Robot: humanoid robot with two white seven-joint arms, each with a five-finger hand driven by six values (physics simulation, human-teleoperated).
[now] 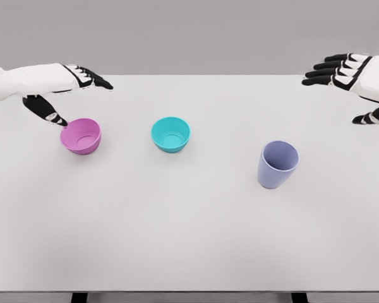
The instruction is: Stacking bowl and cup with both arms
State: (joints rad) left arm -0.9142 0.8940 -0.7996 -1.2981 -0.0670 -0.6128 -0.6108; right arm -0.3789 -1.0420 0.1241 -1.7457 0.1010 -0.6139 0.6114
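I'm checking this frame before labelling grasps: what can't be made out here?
- Head view: whether the left hand thumb touches the pink bowl rim; only one view, no depth.
- Right hand: wrist and arm cut off by the right edge.
- Purple cup and teal bowl: far sides hidden by their own walls.

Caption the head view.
Open left hand nears pink plastic bowl; teal bowl, lavender cup wait; right hand open.

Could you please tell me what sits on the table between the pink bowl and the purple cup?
In the head view, the teal bowl sits between the pink bowl and the purple cup, nearer the pink one.
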